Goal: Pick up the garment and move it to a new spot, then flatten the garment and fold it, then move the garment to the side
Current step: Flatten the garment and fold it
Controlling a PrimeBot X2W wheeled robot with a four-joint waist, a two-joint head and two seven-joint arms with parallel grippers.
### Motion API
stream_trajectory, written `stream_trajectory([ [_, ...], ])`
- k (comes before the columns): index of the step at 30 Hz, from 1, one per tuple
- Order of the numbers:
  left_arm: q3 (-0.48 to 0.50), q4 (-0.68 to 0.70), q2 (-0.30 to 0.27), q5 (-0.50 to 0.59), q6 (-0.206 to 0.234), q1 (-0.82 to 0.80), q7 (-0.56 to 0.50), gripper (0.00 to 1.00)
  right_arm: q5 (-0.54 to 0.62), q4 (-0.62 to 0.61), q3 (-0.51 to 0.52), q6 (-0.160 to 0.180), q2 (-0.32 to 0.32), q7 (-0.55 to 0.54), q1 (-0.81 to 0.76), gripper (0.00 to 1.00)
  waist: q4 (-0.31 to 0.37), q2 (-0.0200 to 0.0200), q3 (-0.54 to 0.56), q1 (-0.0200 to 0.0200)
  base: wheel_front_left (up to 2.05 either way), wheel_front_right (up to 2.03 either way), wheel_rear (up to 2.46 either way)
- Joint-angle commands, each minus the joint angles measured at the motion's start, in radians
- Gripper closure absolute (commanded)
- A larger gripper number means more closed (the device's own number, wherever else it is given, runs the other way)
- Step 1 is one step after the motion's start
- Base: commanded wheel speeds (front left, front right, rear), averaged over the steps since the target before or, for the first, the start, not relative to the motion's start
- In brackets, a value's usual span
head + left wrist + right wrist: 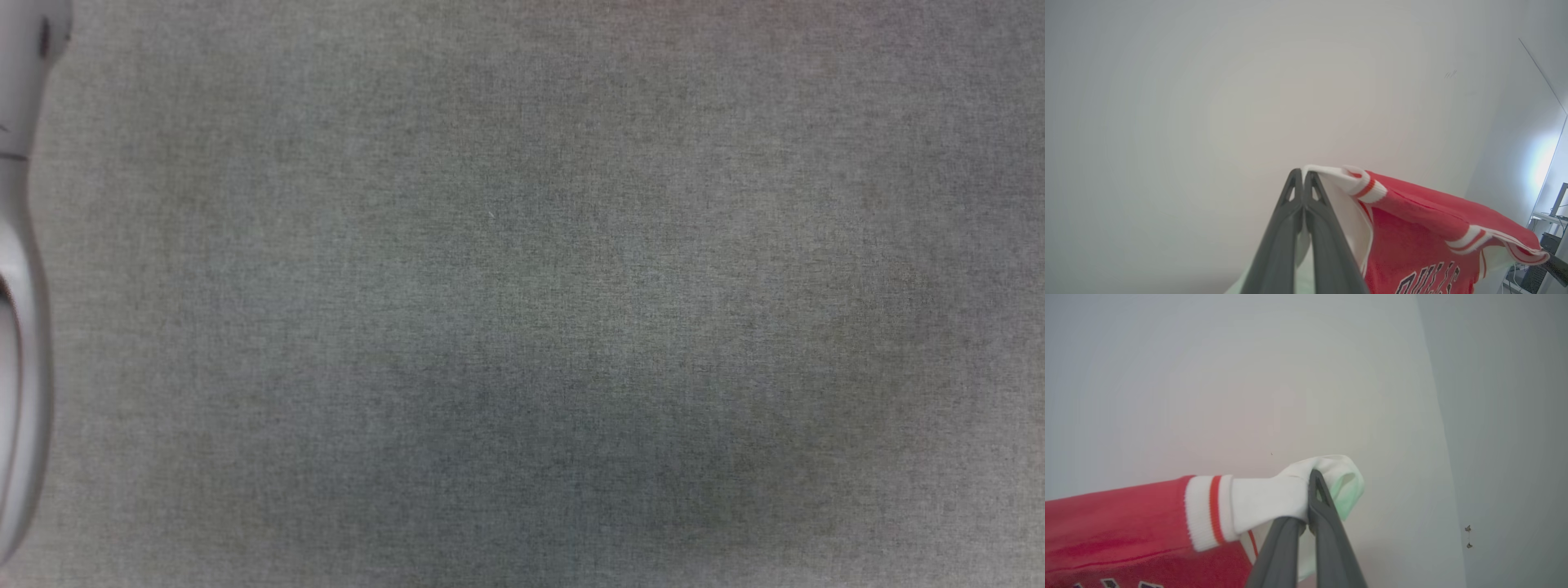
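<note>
The garment [1412,228] is red with white-red-white striped trim and dark lettering, and it hangs in the air before a pale wall. My left gripper [1302,173] is shut on a white edge of it, with the cloth draping away to the right of the fingers. In the right wrist view the garment [1126,522] stretches off to the left, and my right gripper [1310,477] is shut on a bunched white corner beside a striped band. That bunch covers one fingertip. A pale forearm [20,286] runs along the left edge of the head view.
Below the head camera lies a grey woven surface [522,294]. Behind the garment are plain pale walls, with a wall corner [1433,416] in the right wrist view. A shelf with dark equipment [1549,241] stands at the far right of the left wrist view.
</note>
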State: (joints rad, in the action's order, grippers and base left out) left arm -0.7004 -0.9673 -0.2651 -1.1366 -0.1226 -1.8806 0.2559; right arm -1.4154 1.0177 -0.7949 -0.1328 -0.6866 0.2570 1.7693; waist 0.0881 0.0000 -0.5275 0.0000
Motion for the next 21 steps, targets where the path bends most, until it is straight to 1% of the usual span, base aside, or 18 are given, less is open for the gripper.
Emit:
stream_trajectory([
  [1,-0.001,-0.015,-0.012,-0.002,-0.001,0.014,0.008,1.00,0.008,-0.008,-0.002,0.004,-0.019,0.008,-0.027,1.00,-0.002,0.0000,0.003,0.0000,0.00,0.00,0.00],
  [3,-0.009,-0.017,-0.002,-0.017,-0.005,0.054,0.008,1.00,0.009,-0.040,-0.019,0.004,-0.027,-0.001,-0.078,1.00,-0.005,0.0000,0.008,0.0000,0.00,0.00,0.00],
  [5,-0.029,0.025,-0.001,-0.032,-0.007,0.101,-0.002,1.00,0.008,-0.091,-0.038,0.003,-0.047,-0.013,-0.128,1.00,-0.008,0.0000,0.013,0.0000,0.00,0.00,0.00],
  [9,-0.085,0.159,-0.056,-0.073,-0.008,0.252,-0.008,1.00,-0.028,-0.232,-0.072,0.003,-0.110,-0.051,-0.287,1.00,-0.012,0.0000,0.026,0.0000,0.00,0.00,0.00],
  [10,-0.096,0.196,-0.067,-0.087,-0.008,0.299,-0.008,1.00,-0.038,-0.272,-0.078,0.003,-0.134,-0.058,-0.333,1.00,-0.015,0.0000,0.032,0.0000,0.00,0.00,0.00],
  [14,-0.134,0.359,-0.144,-0.132,-0.009,0.483,-0.002,1.00,-0.097,-0.453,-0.096,0.003,-0.233,-0.070,-0.513,1.00,-0.018,0.0000,0.056,0.0000,0.00,0.00,0.00],
  [18,-0.133,0.513,-0.215,-0.178,-0.009,0.690,0.006,1.00,-0.154,-0.636,-0.120,0.003,-0.344,-0.068,-0.700,1.00,-0.024,0.0000,0.085,0.0000,0.00,0.00,0.00],
  [21,-0.119,0.613,-0.251,-0.206,-0.009,0.854,0.008,1.00,-0.194,-0.758,-0.143,0.003,-0.431,-0.051,-0.834,1.00,-0.035,0.0000,0.105,0.0000,0.00,0.00,0.00],
])
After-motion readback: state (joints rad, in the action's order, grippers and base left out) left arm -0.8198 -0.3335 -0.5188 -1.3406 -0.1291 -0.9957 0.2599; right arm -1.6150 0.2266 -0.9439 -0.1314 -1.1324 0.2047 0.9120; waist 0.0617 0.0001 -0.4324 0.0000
